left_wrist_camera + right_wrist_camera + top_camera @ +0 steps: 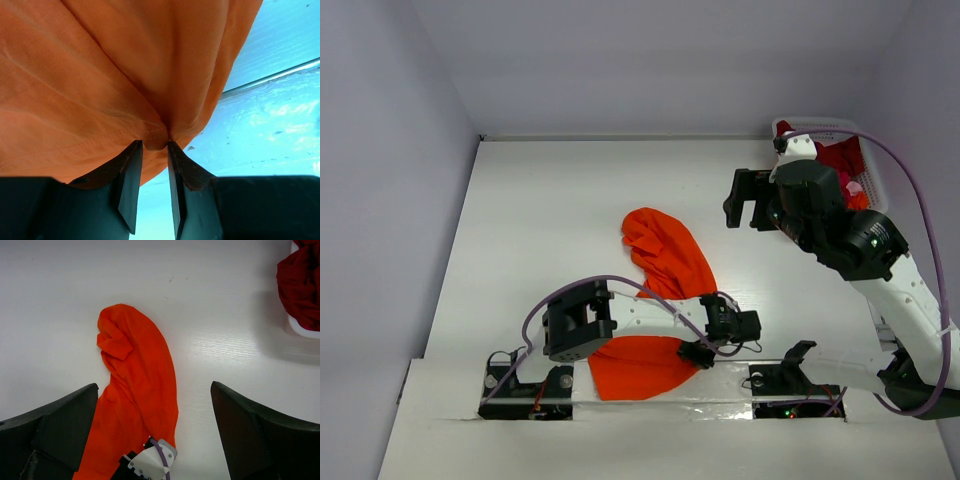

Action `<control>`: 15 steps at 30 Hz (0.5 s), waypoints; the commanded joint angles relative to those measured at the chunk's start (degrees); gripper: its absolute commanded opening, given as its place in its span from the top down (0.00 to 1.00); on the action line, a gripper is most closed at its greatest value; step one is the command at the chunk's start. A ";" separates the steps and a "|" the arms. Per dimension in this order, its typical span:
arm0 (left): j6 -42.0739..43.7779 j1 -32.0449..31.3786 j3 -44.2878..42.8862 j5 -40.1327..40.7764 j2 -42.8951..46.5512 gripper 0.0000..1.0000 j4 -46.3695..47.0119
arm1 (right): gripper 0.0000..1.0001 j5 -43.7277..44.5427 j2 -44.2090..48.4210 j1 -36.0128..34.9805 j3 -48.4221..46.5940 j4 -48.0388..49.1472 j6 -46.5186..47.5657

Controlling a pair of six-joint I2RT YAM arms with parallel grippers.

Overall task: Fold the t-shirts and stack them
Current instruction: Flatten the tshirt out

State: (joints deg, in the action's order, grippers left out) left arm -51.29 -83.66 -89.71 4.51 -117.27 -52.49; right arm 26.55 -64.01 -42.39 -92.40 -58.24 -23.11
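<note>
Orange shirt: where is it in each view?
Top external: orange shirt centre, running to the near edge.
Left wrist: fills top and left, edge pinched in left hand.
Right wrist: centre-left, down to bottom edge.
Landmark: basket, upper right in top and right wrist views.

The left arm [650, 312] and right arm [910, 290] have white links and black joint housings, each trailed by a lilac cable [590, 280]. The left end effector [154, 144] has slim black wedge-shaped fingers [131, 185]; the right end effector [154, 385] shows broad matte black ones. A small green light glows on the right arm.
</note>
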 commanded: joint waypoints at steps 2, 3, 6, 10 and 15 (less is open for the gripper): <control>0.49 -0.37 -1.69 0.76 0.38 0.76 -1.21 | 0.00 0.61 1.08 -0.06 0.12 2.96 0.70; 0.49 -0.37 -1.87 0.93 0.29 0.76 -1.21 | 0.00 0.61 1.08 -0.06 0.29 2.95 0.70; 0.75 -0.37 -2.22 1.20 0.20 0.76 -1.21 | 0.00 0.61 1.25 -0.06 0.29 3.04 0.70; 1.01 -0.37 -2.48 1.37 -0.06 0.76 -1.12 | 0.00 0.70 1.17 -0.06 0.29 3.04 0.70; 1.19 -0.37 -2.40 1.29 -0.50 0.80 -0.95 | 0.00 0.61 1.17 -0.06 0.38 3.04 0.70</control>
State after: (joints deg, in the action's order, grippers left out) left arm -50.83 -83.66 -90.15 4.78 -117.32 -52.34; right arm 26.55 -63.99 -42.39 -92.03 -58.22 -23.09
